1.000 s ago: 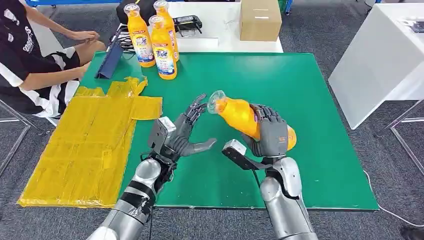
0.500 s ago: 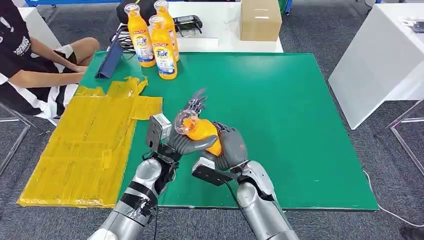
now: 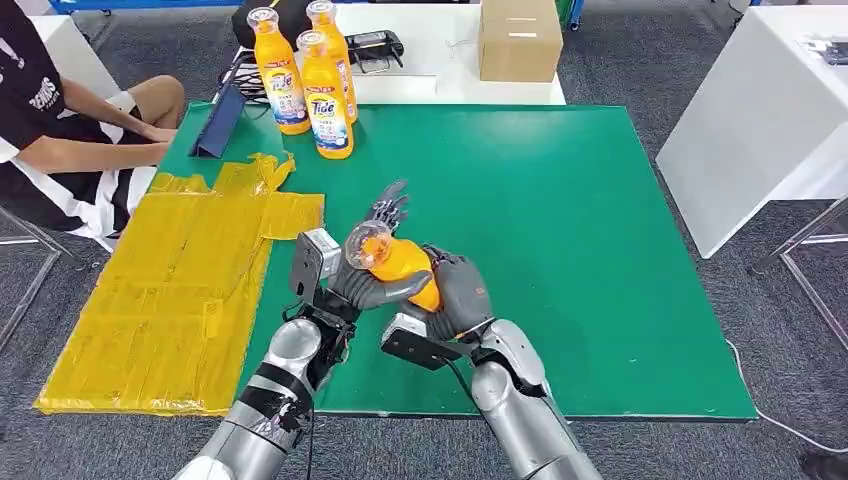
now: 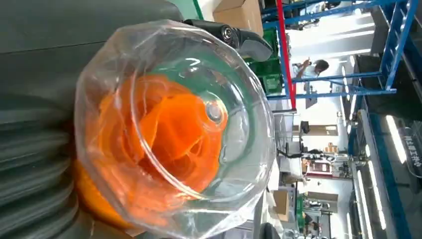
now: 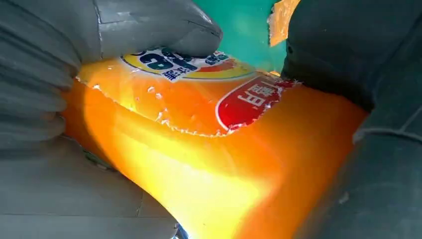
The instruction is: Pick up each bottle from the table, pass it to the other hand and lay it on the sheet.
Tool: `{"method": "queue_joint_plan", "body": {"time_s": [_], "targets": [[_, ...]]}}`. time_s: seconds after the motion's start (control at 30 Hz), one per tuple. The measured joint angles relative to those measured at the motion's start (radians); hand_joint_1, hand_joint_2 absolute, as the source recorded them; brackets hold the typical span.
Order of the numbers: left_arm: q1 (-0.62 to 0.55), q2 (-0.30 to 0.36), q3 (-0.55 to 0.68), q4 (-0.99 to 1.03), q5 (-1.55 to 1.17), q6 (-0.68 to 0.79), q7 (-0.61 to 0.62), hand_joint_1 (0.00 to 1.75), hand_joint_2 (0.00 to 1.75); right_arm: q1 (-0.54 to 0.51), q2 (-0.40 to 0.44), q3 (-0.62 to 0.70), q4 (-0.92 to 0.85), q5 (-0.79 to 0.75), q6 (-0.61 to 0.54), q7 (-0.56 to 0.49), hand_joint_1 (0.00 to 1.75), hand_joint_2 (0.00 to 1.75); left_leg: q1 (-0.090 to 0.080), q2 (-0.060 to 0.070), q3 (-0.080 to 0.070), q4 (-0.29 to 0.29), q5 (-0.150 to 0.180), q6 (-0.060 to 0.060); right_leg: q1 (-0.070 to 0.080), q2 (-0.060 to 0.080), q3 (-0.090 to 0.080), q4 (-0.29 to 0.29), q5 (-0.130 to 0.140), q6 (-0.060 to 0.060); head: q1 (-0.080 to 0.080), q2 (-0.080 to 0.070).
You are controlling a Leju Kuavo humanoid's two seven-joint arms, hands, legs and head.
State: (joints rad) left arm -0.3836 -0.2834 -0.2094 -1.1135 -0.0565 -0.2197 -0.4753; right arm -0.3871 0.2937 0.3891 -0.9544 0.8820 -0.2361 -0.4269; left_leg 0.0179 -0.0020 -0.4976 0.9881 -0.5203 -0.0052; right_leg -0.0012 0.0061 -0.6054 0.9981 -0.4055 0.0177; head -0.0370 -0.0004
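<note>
- My right hand (image 3: 455,295) is wrapped around the body of an orange bottle (image 3: 400,262), holding it up over the green desk (image 3: 560,200), clear cap tilted toward the camera.
- Left hand (image 3: 372,265) is right up against the same bottle: thumb lies across the front below the neck, the other fingers (image 3: 390,205) stick up behind the cap, spread. Honestly can't tell if it's actually gripping yet.
- Left wrist cam looks straight into the clear cap (image 4: 174,124).
- Three more bottles (image 3: 310,80) stand upright at the far left of the desk.
- Yellow sheet (image 3: 170,290) lies along the desk's left edge.
- A person (image 3: 60,130) sits beside that corner.
</note>
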Motion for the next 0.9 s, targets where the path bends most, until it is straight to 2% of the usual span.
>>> {"method": "queue_joint_plan", "body": {"time_s": [0.13,0.5,0.9], "targets": [[-0.005,0.000,0.004,0.014,-0.011,0.010,0.001,0.00,1.75,0.000,0.000,0.017,0.000,-0.009,-0.016,0.008,1.71,1.75,0.000,0.000,0.000,0.000,0.000,0.000,0.000,0.000,0.000,0.000,0.000,0.000,0.000,0.000],[-0.011,-0.004,0.003,0.026,-0.070,0.038,-0.011,0.00,1.75,0.025,0.000,0.021,-0.030,-0.060,-0.041,0.024,1.75,1.75,0.000,0.000,0.000,0.000,0.000,0.000,0.000,0.000,0.000,0.000,0.000,0.000,0.000,0.000],[0.013,-0.016,-0.052,0.008,-0.124,0.067,-0.017,0.00,1.75,0.080,0.000,0.002,-0.137,-0.055,-0.101,0.030,1.75,1.75,0.000,0.000,0.000,0.000,0.000,0.000,0.000,0.000,0.000,0.000,0.000,0.000,0.001,0.000]]}}
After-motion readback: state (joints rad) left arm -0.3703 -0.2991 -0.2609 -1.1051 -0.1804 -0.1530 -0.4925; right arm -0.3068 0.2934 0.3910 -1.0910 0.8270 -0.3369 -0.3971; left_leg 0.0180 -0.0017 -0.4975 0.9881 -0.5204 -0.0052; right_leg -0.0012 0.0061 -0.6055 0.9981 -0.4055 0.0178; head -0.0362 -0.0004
